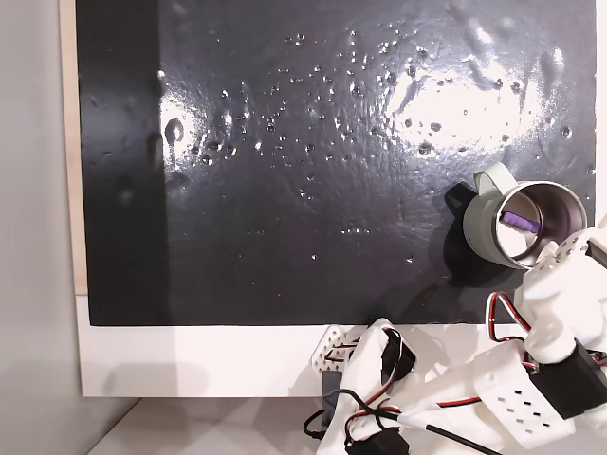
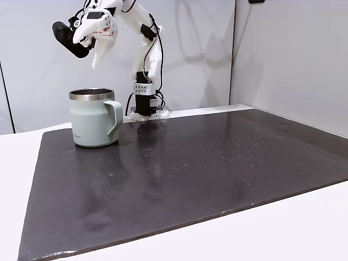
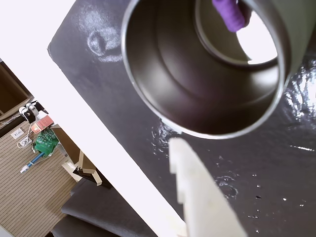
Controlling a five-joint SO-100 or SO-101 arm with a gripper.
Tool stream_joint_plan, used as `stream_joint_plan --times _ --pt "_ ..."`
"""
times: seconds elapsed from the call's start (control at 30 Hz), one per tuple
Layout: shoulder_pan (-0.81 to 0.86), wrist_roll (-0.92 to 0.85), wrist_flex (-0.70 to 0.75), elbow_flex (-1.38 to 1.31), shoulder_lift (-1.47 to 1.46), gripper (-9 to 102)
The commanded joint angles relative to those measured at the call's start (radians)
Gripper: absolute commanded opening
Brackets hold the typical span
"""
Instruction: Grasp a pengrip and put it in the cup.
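**Pengrip in the cup, claw released above the rim**

The purple pengrip (image 1: 520, 222) lies inside the cup (image 1: 484, 237), against the steel inner wall; the wrist view shows it at the top of the frame, resting on the cup's bright bottom (image 3: 228, 12). The cup stands at the right edge of the black mat (image 1: 285, 190) in the top-down fixed view and at the left of the side fixed view (image 2: 92, 119), handle turned toward the mat's middle.

The claw (image 2: 98, 46) hangs in the upper left of the side view, above the cup and clear of its rim, with its fingers parted and nothing between them. Judged from this, the placing looks done.

What could still go wrong: if the arm drops or swings low while retreating, a finger could clip the rim and shove or tip the cup, since the claw sits almost straight above it. The mat's wrinkled, glossy face may let the cup slide.

Hard to make out: the side view hides the cup's interior entirely. In the wrist view one pale finger (image 3: 202, 197) shows, the other is out of frame, and the pengrip is cut by the top edge. In the top-down view the arm's white parts overlap the cup's lower right rim.
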Motion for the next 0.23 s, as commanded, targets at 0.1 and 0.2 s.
stream_joint_plan --times 0.1,0.2 --pt "0.002 0.011 -0.008 0.003 0.012 38" --pt "-0.002 0.011 -0.006 0.006 0.012 38"
